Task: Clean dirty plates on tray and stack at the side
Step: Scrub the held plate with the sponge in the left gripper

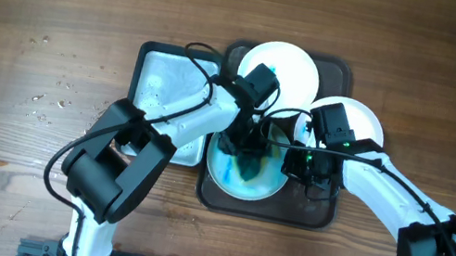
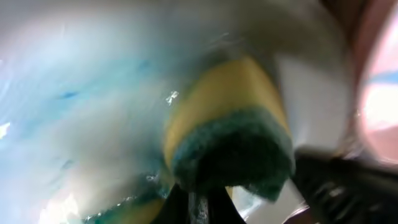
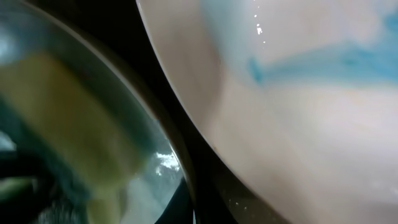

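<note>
Overhead, my left gripper (image 1: 248, 149) pinches the sponge (image 2: 230, 146) against the blue-smeared plate (image 1: 263, 183) on the tray (image 1: 316, 217). My right gripper (image 1: 299, 162) sits at the plate's rim, and its fingers are shut.

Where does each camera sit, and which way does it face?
Overhead: above the table, facing straight down on the tray and both arms.
Left wrist: on the left arm, facing past its gripper at the sponge on a smeared plate.
Right wrist: on the right arm, close over a blue-streaked plate; own gripper shut.
Shared: overhead and left wrist show the sponge.
</note>
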Tool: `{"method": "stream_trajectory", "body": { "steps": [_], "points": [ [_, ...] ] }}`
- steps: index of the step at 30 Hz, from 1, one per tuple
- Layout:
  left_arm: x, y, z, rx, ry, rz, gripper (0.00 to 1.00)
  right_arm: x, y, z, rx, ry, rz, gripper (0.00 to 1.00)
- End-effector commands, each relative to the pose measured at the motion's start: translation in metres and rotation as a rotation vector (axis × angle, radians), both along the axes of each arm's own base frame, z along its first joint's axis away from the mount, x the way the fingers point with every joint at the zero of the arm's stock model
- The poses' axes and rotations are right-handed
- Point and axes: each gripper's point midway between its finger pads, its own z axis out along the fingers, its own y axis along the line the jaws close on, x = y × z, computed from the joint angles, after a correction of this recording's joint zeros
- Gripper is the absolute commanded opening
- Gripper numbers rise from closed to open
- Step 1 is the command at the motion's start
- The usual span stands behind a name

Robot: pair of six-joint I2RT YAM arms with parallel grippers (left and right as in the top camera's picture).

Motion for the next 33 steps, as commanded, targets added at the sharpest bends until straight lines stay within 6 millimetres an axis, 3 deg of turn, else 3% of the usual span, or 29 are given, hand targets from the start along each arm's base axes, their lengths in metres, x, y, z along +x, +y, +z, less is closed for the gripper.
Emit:
{"method": "stream_trajectory", "body": {
  "steps": [1,7,10,13,16,20,22,26,29,33],
  "points": [
    [-0.023,0.071,-0.032,0.379,0.012,-0.042,0.04,-0.017,-0.028,-0.028,-0.151,0.066,-0.041,0.04],
    [-0.001,0.134,-0.023,0.708,-0.126,-0.064,0.04,-0.017,-0.028,-0.028,-0.15,0.066,-0.042,0.04],
    [0.013,0.147,-0.019,0.775,-0.192,-0.053,0.04,-0.016,-0.028,-0.028,-0.15,0.066,-0.043,0.04],
    [0.026,0.143,-0.021,0.748,-0.236,-0.016,0.04,-0.017,-0.028,-0.028,-0.15,0.066,-0.043,0.04],
    [0.034,0.119,-0.029,0.61,-0.239,0.026,0.04,-0.017,-0.028,-0.028,-0.15,0.066,-0.043,0.04],
    [0.025,0.048,-0.034,0.24,-0.132,0.037,0.04,-0.017,-0.028,-0.028,-0.15,0.066,-0.042,0.04],
    [0.019,0.004,-0.024,0.019,-0.084,0.012,0.04,-0.017,-0.028,-0.028,-0.151,0.066,-0.041,0.04],
    [0.007,-0.06,0.003,-0.284,-0.069,-0.083,0.04,-0.017,-0.028,-0.028,-0.151,0.066,-0.041,0.04],
    [0.0,-0.076,0.01,-0.343,-0.074,-0.123,0.04,-0.017,-0.028,-0.028,-0.151,0.067,-0.041,0.04],
    [-0.008,-0.081,0.005,-0.338,-0.061,-0.141,0.04,-0.018,-0.029,-0.029,-0.153,0.072,-0.04,0.04]
  ]
}}
